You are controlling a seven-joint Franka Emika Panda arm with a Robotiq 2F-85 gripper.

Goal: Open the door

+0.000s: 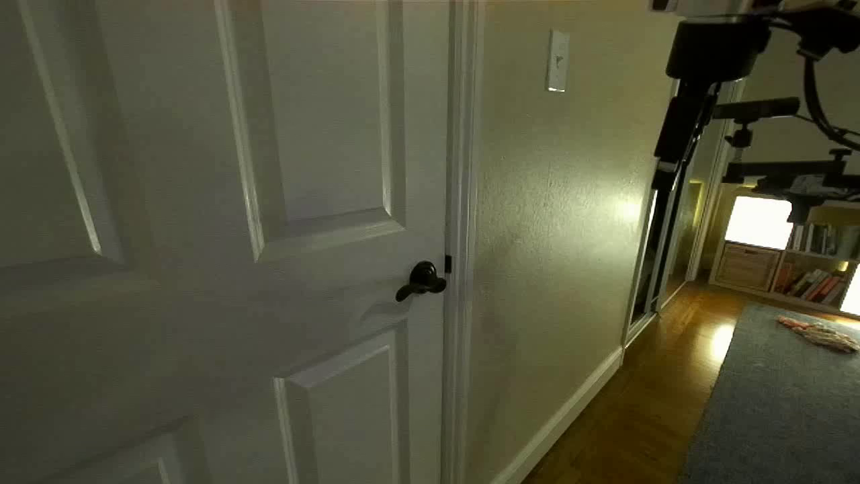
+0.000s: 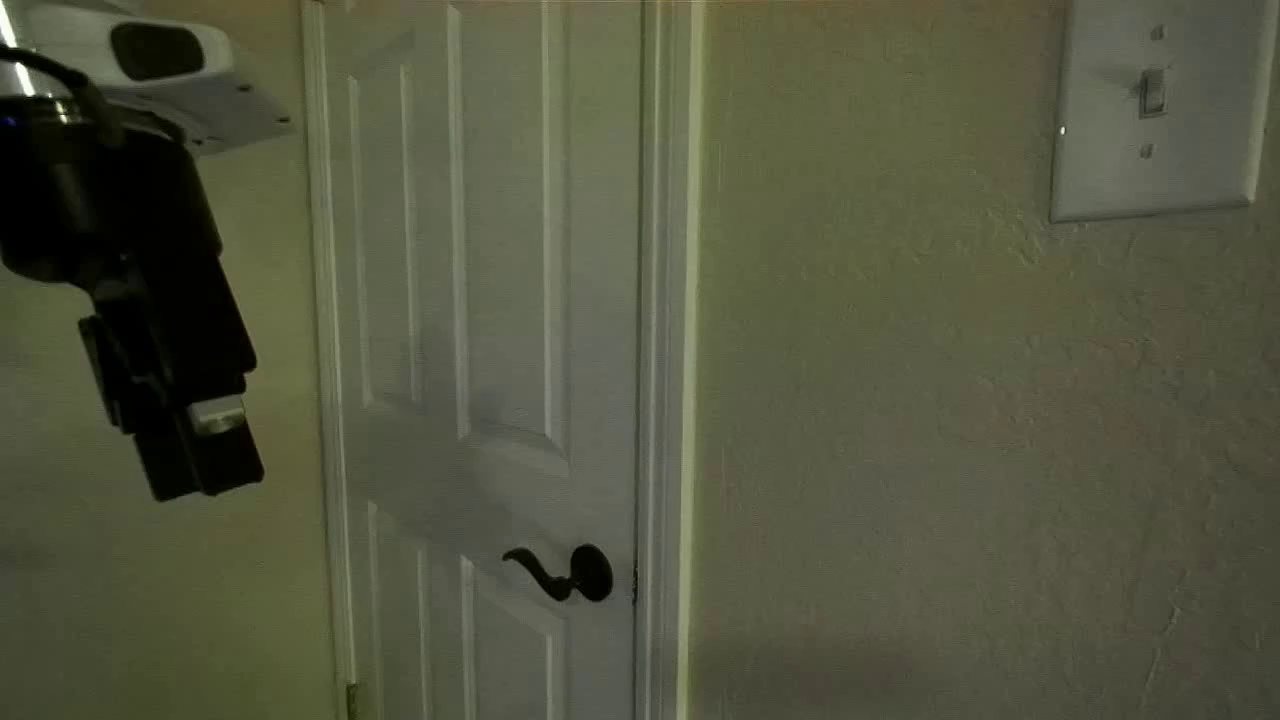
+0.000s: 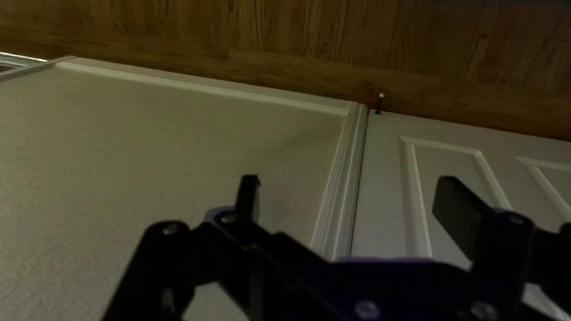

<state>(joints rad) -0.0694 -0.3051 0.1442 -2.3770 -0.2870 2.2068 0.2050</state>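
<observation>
The white panelled door (image 1: 322, 289) stands shut in its frame, also seen in an exterior view (image 2: 500, 480). Its dark lever handle (image 1: 423, 281) is near the latch edge and shows in an exterior view (image 2: 570, 575), with nothing touching it. My black gripper (image 2: 208, 480) hangs tilted downward, above and apart from the handle. It also appears at upper right in an exterior view (image 1: 665, 178). In the wrist view the gripper (image 3: 348, 191) has its fingers wide apart with nothing between them. The door (image 3: 383, 178) is behind the right finger; the handle is hidden there.
A cream wall (image 1: 551, 222) with a light switch (image 1: 557, 62) adjoins the door frame (image 1: 463, 269). A thin door stop (image 3: 379, 103) juts from the door's bottom. A grey rug (image 1: 772, 403), a crumpled cloth (image 1: 820, 334) and a bookshelf (image 1: 749, 265) are farther off.
</observation>
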